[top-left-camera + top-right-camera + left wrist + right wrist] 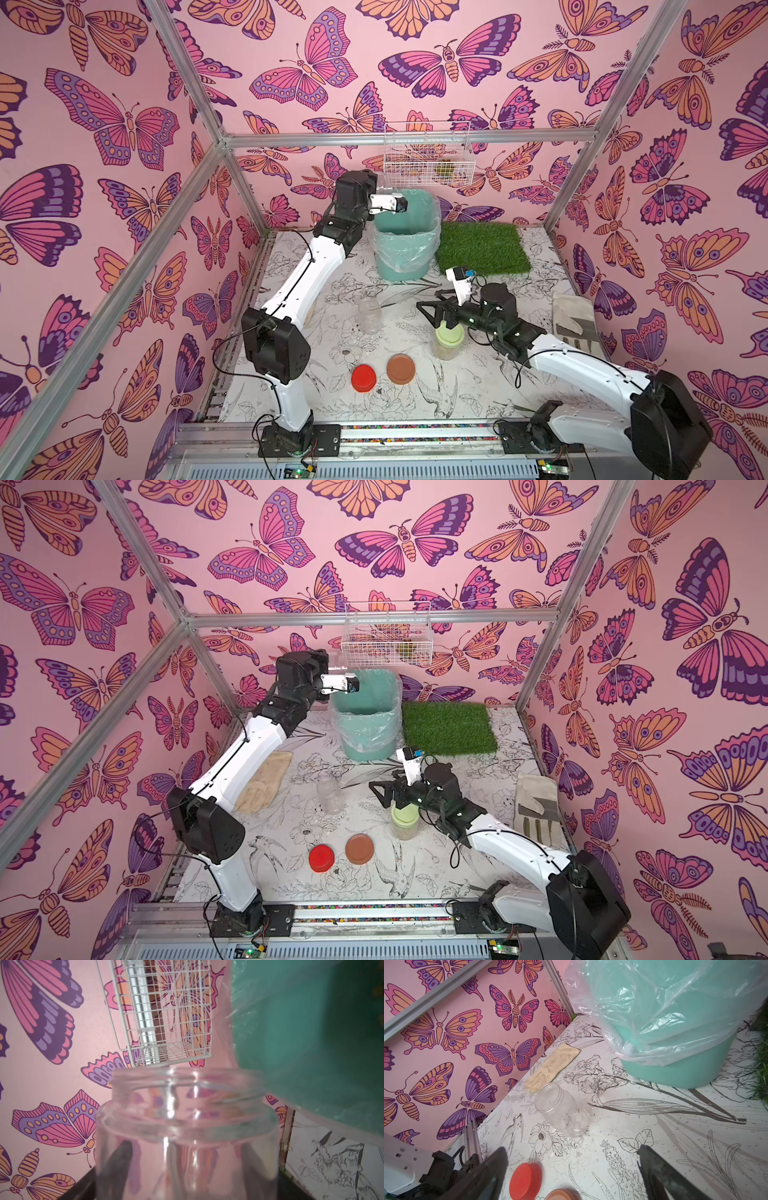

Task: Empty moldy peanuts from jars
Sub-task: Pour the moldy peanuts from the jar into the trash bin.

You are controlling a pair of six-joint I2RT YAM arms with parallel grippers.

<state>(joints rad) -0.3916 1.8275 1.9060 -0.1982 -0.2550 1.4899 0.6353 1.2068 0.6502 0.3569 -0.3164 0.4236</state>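
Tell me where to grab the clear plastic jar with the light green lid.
Probably the round wall below the light green lid, jaws level, from the robot's right: the jar stands upright, and that leaves the lid free to unscrew.

A: Where is your right pincer?
B: Spread, empty, just beside the green-lidded jar.
A: And the rest?
B: A lidless jar stands upright in front of the bin; red lid and brown lid lie side by side, closer to me.
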